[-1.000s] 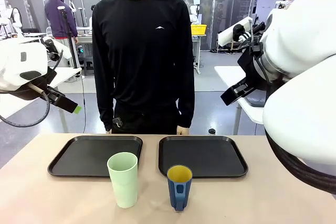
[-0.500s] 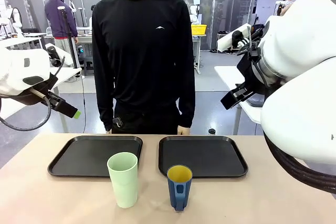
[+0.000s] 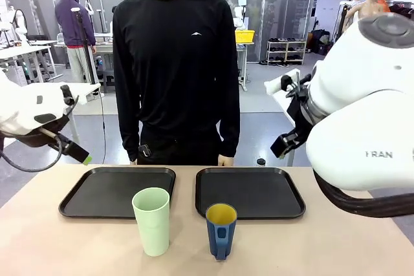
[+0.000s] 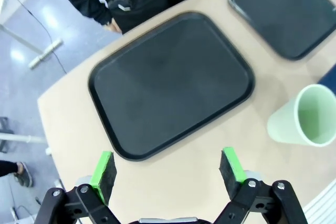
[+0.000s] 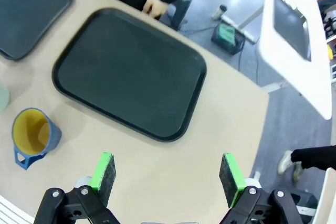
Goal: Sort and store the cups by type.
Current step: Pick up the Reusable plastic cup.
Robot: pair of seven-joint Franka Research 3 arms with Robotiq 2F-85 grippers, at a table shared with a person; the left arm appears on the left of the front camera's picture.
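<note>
A tall mint-green tumbler [image 3: 151, 221] stands upright near the table's front, just before the left black tray [image 3: 116, 192]. To its right stands the dark blue cup [image 3: 221, 231], yellow inside, its handle facing the front edge, before the right tray [image 3: 249, 192]. My left gripper [image 3: 77, 151] hangs open above the table's left end; the left wrist view looks down past the gripper [image 4: 168, 169] on the left tray [image 4: 168, 82] and the tumbler [image 4: 307, 116]. My right gripper [image 3: 284, 143] is open and high at the right; below the gripper [image 5: 165, 174] lie the right tray [image 5: 126, 72] and blue cup [image 5: 32, 135].
A person in black stands at the far edge with a hand [image 5: 155, 8] by the right tray's rim. Both trays hold nothing. A white side table [image 5: 294, 35] stands beyond the table's right end.
Both arms have come down: the left gripper sank and drew left, the right gripper dropped lower. The cups, trays and person have stayed put.
</note>
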